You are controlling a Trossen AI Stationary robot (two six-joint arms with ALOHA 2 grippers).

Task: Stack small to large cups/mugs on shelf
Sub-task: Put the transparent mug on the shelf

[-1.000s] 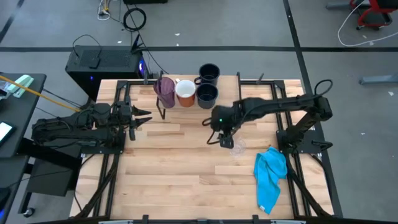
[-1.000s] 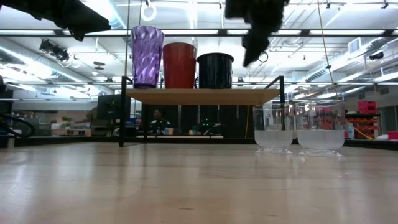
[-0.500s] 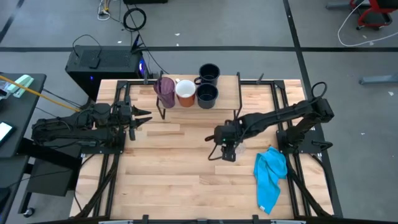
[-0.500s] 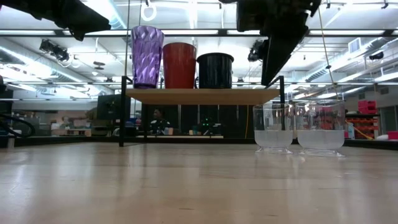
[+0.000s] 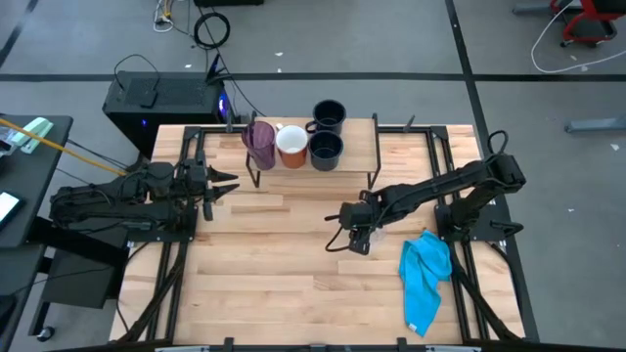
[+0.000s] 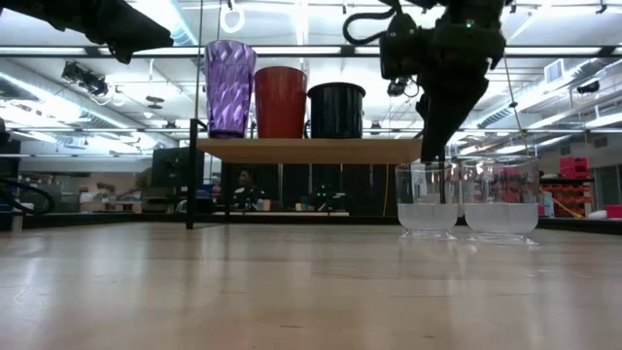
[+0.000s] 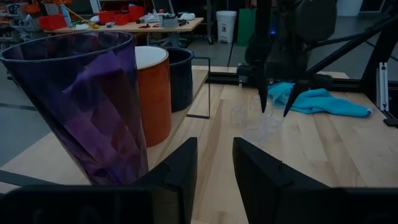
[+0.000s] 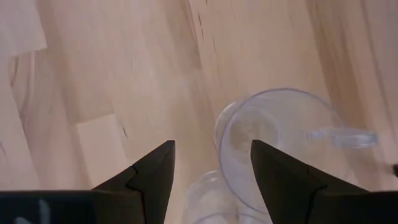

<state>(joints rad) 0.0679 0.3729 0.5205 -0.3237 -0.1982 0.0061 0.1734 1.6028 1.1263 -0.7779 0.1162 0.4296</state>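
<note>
High view: straight down from above, covers whole light-wood butcher-block tabletop (image 5: 284, 274) and both arms
Low view: at tabletop height, level across the boards toward the room, close to two small clear glasses (image 6: 466, 199)
Left wrist view: looks forward across the table, very near faceted purple plastic tumbler (image 7: 87, 112)
Right wrist view: points down, close over the same glasses
Shared by high, low and left wrist: tumbler, glasses

A bright blue cloth (image 5: 424, 279) lies crumpled on the wooden surface (image 5: 274, 284) near its right edge. A black box (image 5: 161, 101) sits on the floor beyond the surface.
</note>
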